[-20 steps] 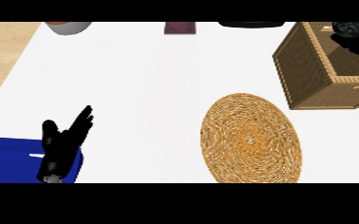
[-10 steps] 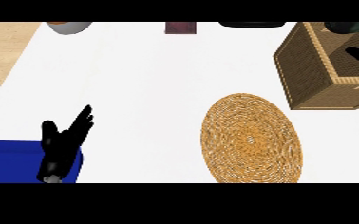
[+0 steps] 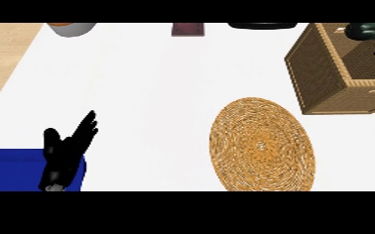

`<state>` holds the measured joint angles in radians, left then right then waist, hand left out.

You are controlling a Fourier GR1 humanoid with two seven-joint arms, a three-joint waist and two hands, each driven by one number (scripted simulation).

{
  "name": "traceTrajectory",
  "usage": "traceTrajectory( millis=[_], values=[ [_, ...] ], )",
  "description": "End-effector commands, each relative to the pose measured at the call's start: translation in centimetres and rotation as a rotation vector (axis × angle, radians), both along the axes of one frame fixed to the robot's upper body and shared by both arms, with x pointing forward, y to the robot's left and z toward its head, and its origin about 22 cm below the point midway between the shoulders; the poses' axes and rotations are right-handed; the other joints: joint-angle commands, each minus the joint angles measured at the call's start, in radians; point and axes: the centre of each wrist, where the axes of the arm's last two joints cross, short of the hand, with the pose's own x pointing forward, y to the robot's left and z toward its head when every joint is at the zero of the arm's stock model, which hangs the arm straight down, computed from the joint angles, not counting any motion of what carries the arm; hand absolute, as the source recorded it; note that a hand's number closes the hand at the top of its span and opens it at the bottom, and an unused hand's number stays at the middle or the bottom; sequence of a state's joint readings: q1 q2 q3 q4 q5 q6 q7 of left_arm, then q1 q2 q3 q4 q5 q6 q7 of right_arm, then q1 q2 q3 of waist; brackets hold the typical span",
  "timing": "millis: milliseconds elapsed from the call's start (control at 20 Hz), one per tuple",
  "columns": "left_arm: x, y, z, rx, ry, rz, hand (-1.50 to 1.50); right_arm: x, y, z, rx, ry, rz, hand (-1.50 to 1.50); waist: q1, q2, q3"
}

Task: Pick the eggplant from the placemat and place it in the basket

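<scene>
One black left hand point(image 3: 64, 151) is resting open, fingers straight, at the lower left.
One round woven straw placemat point(image 3: 262, 144) is lying bare; one square wicker basket point(image 3: 322, 74) is holding a dark shape, possibly the eggplant point(image 3: 362, 29).

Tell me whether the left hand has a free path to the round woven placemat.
Probably yes. The left hand rests open at the lower left, and only bare white counter lies between it and the round woven placemat.
</scene>
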<state>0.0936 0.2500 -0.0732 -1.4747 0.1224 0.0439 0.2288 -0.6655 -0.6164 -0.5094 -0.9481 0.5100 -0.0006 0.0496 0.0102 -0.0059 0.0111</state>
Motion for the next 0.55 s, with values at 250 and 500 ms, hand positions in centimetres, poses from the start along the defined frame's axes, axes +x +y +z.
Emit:
traceTrajectory(
  millis=[250, 500],
  values=[
    [-1.6, 0.7, -3.0, 0.007, 0.141, 0.049, 0.00, -4.2, -7.1, 2.7, 0.154, -0.094, -0.105, -1.50, -0.012, 0.008, -0.011],
    [-1.9, 1.2, -2.4, 0.012, 0.142, 0.062, 0.00, -8.3, -11.0, 4.5, 0.163, -0.089, -0.173, -1.50, -0.020, 0.006, -0.011]
  ],
)
